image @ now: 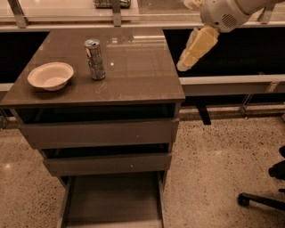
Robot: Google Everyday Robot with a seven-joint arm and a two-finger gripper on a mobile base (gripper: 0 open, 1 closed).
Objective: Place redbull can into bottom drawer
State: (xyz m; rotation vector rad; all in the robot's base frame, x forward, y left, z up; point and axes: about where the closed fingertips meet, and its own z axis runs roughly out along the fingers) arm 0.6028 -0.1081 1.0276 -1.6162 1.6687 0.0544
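Observation:
The redbull can (95, 59) stands upright on the brown cabinet top (138, 71), left of centre. The bottom drawer (113, 200) is pulled out at the foot of the cabinet, and its flat dark floor is bare. My gripper (194, 49), cream-coloured, hangs from the white arm (225, 13) at the upper right. It is above and just beyond the cabinet's right edge, well to the right of the can, and holds nothing that I can see.
A white bowl (50, 75) sits on the cabinet top left of the can. The two upper drawers (102, 132) are slightly ajar. A black chair base (262, 200) stands on the speckled floor at the lower right. A dark counter and railing run behind the cabinet.

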